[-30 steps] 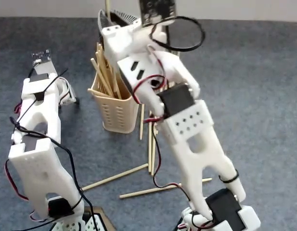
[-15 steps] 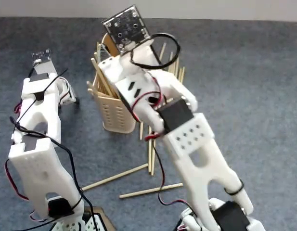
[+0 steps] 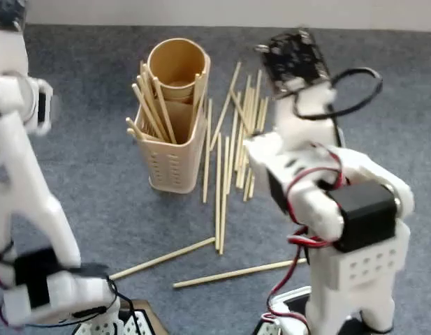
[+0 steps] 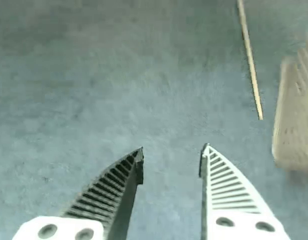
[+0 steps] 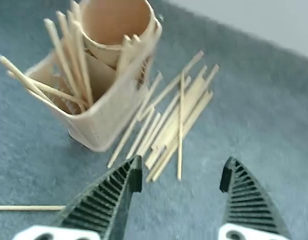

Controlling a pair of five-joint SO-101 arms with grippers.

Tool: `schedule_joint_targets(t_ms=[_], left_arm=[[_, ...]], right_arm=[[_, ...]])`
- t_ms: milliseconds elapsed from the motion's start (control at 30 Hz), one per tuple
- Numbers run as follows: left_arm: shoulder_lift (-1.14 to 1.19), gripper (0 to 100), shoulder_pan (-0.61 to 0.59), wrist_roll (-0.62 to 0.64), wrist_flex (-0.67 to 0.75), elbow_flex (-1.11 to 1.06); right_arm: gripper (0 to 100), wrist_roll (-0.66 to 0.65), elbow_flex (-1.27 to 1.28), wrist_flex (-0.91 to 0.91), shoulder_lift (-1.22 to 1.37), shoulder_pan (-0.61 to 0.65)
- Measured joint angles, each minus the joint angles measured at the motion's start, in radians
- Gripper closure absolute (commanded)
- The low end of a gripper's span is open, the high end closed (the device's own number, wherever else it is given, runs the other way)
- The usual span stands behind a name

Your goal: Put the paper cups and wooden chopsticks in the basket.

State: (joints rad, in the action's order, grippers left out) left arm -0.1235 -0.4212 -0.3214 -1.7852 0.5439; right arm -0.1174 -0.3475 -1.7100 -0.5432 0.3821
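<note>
The grey carpet (image 3: 96,181) bears everything. The right gripper (image 5: 182,167) hangs empty with its jaws spread above the loose chopsticks (image 5: 179,125). The left gripper (image 4: 173,150) is likewise agape over bare carpet. The basket (image 3: 173,164) stands upright, holding stacked paper cups (image 3: 177,66) and several sticks. The blurred pale shape beside the left gripper is probably that basket. A careless descent by either arm could tip it and spill everything, or scatter the pile.

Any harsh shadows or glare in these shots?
High view: soft, even light, no glare on the carpet, only faint shade around the foot of the basket. Right wrist view: mild shade inside the paper cup. Left wrist view: bright glare on the right-hand finger of the left tool.
</note>
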Motion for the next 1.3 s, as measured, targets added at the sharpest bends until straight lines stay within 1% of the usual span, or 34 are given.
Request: schedule_joint_targets(t_ms=[133,200,300,367,433,500,567,667,833,933,967,1067,1300], left_arm=[[-0.265,81,0.048,-0.157,-0.006,-0.342],[-0.414,81,0.06,-0.216,-0.006,-0.522],[-0.612,81,0.109,-0.305,-0.006,-0.787],[-0.666,81,0.164,-0.351,-0.006,-0.965],[-0.671,81,0.227,-0.405,-0.002,-1.114],[-0.674,81,0.282,-0.43,0.034,-1.209],[-0.68,81,0.321,-0.436,0.081,-1.255],[-0.681,81,0.411,-0.434,0.153,-1.33],[-0.681,80,0.56,-0.399,0.298,-1.511],[-0.681,74,0.66,-0.348,0.379,-1.617],[-0.681,74,0.681,-0.327,0.4,-1.642],[-0.681,76,0.709,-0.296,0.47,-1.699],[-0.681,82,0.709,-0.288,0.661,-1.854]], right_arm=[[74.6,0.0,0.281,0.081,-0.213,-0.017],[74.6,-0.029,0.486,0.167,-0.358,-0.023],[74.6,-0.081,0.873,0.334,-0.578,-0.028],[74.6,-0.126,1.154,0.431,-0.721,-0.029],[74.6,-0.164,1.416,0.5,-0.847,-0.063],[74.6,-0.187,1.628,0.532,-0.982,-0.12],[74.6,-0.204,1.766,0.545,-1.12,-0.193],[74.6,-0.209,1.877,0.549,-1.261,-0.279],[74.6,-0.209,1.947,0.559,-1.246,-0.299],[74.6,-0.209,1.981,0.559,-1.252,-0.302],[74.6,-0.209,1.984,0.559,-1.261,-0.302],[74.6,-0.209,1.99,0.559,-1.277,-0.301],[74.6,-0.209,1.99,0.559,-1.277,-0.301]])
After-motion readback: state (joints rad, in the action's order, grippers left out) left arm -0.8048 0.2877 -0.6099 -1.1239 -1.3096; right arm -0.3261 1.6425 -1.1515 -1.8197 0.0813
